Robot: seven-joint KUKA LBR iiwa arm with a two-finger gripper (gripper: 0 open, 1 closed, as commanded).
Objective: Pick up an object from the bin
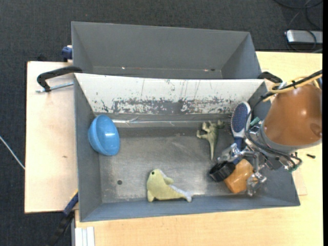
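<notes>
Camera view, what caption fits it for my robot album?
Gripper low by an orange block in the bin's right corner; blue ball, plush and dinosaur lie apart.

A glossy orange dome cover trails thin black cables.

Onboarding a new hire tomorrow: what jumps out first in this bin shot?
The arm's big orange cover at the right edge, with the pincer low in the right corner of the bin beside an orange block and a black piece. Then the blue egg-shaped shell against the left wall and a yellow-green plush by the front wall.
</notes>
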